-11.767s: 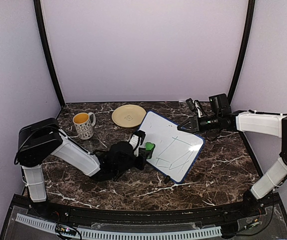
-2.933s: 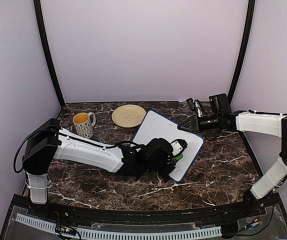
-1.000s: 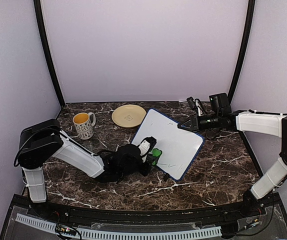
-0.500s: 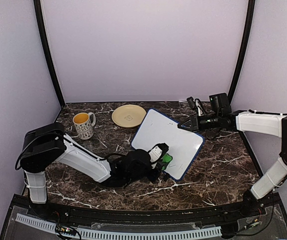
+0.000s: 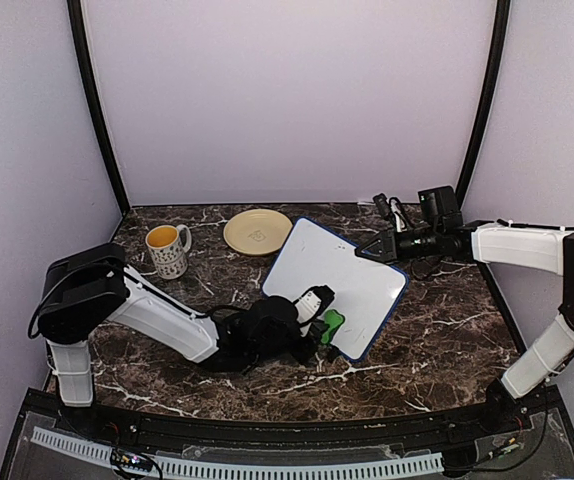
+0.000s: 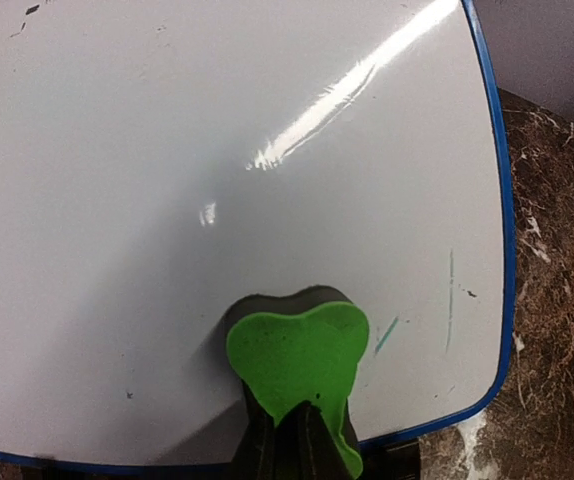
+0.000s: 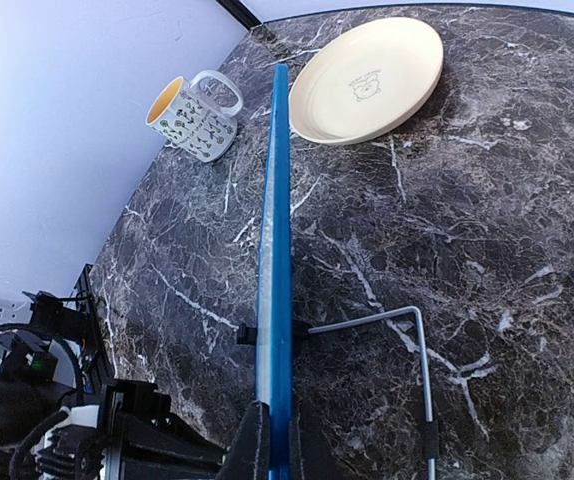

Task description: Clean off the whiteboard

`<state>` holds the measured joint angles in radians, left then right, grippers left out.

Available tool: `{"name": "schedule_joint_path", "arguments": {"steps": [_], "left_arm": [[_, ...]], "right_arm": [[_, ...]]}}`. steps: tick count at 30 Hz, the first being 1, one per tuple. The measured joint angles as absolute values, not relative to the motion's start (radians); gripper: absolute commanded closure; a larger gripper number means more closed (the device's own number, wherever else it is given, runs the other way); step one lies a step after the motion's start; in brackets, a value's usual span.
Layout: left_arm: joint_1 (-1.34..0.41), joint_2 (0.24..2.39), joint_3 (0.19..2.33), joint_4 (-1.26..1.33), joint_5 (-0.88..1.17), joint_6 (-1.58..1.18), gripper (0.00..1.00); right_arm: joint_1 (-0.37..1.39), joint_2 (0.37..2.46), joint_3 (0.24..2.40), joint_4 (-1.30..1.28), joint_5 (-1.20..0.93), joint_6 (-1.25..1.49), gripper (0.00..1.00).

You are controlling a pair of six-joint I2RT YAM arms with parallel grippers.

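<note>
Surface: dark veined marble table (image 5: 437,330) inside a pale lilac enclosure.

Top view: the whiteboard (image 5: 342,265) lies mid-table, its long axis running from far-left to near-right. A mug (image 5: 168,249) and a yellow plate (image 5: 257,231) sit clear of it on the left. The right gripper (image 5: 375,250) is clamped on the board's far-right frame. The left gripper (image 5: 319,318) sits at the near corner, pinching a green eraser (image 5: 332,325) that rests on the board.

Left wrist view: the board face is almost wholly clean. A few thin strokes (image 6: 450,300) stand just right of the eraser, close inside the blue frame.

Right wrist view: the board is seen edge-on, its blue edge nipped between the closed fingers.

Assessment: only the left arm can reach the strokes. The next wipe should run rightward toward the frame, short of the edge.
</note>
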<state>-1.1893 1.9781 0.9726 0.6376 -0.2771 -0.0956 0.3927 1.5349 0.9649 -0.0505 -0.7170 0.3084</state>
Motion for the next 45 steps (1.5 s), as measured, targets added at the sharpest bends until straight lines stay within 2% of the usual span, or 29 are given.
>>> {"name": "schedule_joint_path", "arguments": {"steps": [8, 15, 29, 45], "left_arm": [[-1.08, 1.92, 0.891, 0.638, -0.258, -0.112, 1.0], [-1.071, 1.917, 0.884, 0.643, -0.247, -0.105, 1.0], [-1.213, 1.992, 1.11, 0.521, -0.303, -0.026, 1.0], [-1.312, 2.064, 1.235, 0.43, -0.326, 0.007, 1.0]], "right_arm": [[0.393, 1.535, 0.965, -0.051, -0.716, 0.312, 1.0], [0.393, 1.535, 0.965, -0.051, -0.715, 0.312, 1.0], [0.393, 1.535, 0.965, -0.048, -0.714, 0.312, 1.0], [0.393, 1.535, 0.965, -0.046, -0.723, 0.308, 1.0]]}}
